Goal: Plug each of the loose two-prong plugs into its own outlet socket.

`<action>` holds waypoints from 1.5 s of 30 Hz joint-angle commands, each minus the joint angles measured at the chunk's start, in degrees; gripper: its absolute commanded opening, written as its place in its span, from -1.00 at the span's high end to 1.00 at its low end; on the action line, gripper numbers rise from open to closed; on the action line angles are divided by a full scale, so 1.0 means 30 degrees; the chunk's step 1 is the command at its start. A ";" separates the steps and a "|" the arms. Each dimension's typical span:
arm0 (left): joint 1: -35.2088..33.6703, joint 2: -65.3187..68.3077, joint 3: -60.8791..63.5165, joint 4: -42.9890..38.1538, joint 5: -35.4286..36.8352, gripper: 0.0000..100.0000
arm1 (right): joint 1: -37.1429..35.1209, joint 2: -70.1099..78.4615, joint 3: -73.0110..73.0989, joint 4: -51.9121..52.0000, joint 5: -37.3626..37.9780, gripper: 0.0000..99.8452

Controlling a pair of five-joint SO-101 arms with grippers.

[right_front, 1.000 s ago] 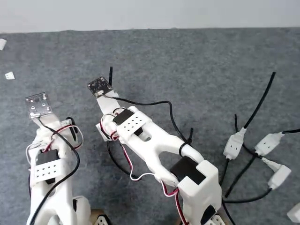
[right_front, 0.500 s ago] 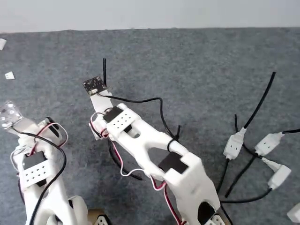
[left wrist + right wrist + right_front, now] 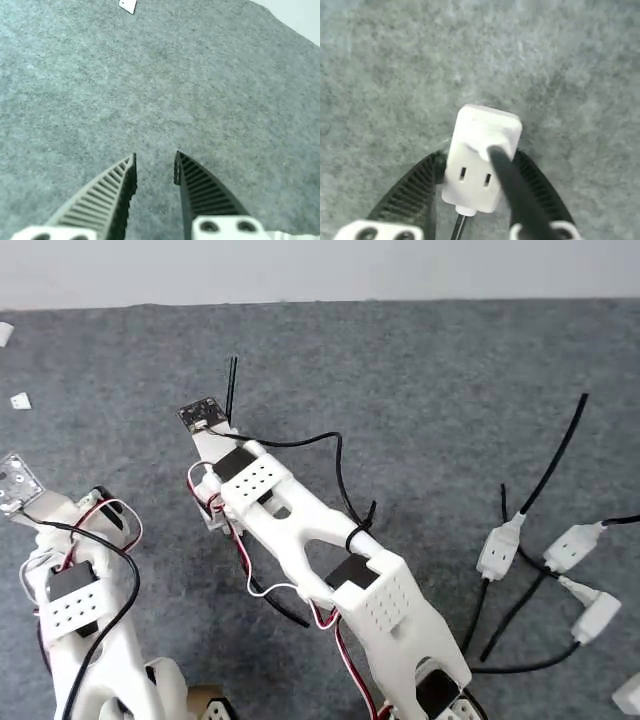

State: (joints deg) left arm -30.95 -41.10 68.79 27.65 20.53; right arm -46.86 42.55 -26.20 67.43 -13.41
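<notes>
Right tool (image 3: 479, 160) clamped on white outlet socket (image 3: 487, 131), left tool (image 3: 155, 157) slightly parted, empty, over mat (image 3: 210, 75)

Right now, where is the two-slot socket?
Right wrist view: the socket is clamped in the right gripper over grey carpet, far from the other sockets to its right.

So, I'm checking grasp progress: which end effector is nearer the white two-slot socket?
Right. The right end effector is shut on the socket; the left end effector hangs slightly open over grey carpet, apart from it.
</notes>
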 commanded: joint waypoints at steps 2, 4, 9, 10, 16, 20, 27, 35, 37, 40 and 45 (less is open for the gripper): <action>0.0117 -0.0117 -0.0835 -0.0527 0.0088 0.76 | 0.0484 -0.1421 -0.1055 0.2300 0.1084 0.98; 0.0147 -0.0117 -0.0835 -0.0527 0.0088 0.76 | 0.0718 -0.2183 -0.0996 0.3414 0.1143 0.98; 0.0703 -0.0088 -0.0777 -0.0527 0.0029 0.76 | 0.1978 -0.4059 -0.0938 0.6227 0.1114 0.98; 0.0703 -0.0088 -0.0777 -0.0527 0.0029 0.76 | 0.2154 -0.4498 -0.0674 0.6579 0.1114 0.98; 0.0733 -0.0088 -0.0777 -0.0527 0.0029 0.76 | 0.4440 -0.8190 0.4718 0.4381 0.1377 0.98; 0.0733 -0.0088 -0.0777 -0.0557 0.0029 0.76 | 0.5875 -1.2674 0.9582 0.2799 0.2696 0.98; 0.0938 -0.0088 -0.0747 -0.0557 0.0029 0.76 | 1.0799 -2.1934 1.7846 0.0484 0.5304 0.98; 0.2110 -0.0088 -0.0308 -0.0527 -0.1348 0.76 | 2.2784 -2.2901 2.1538 -0.1245 0.7414 0.98; 0.2315 -0.0117 -0.0073 -0.0557 -0.1407 0.76 | 2.5509 -2.2344 2.2271 -0.2799 0.7648 0.98; 0.2725 -0.0147 0.0073 -0.0498 -0.2256 0.76 | 2.8527 -2.1436 2.2916 -0.4527 0.8234 0.98; 0.3692 -0.0264 0.0777 -0.0527 -0.2813 0.76 | 3.1106 -2.0000 2.3443 -0.6022 0.8791 0.86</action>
State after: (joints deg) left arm -22.51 -41.10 70.55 27.65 13.58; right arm 42.73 -18.11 44.57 51.52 11.74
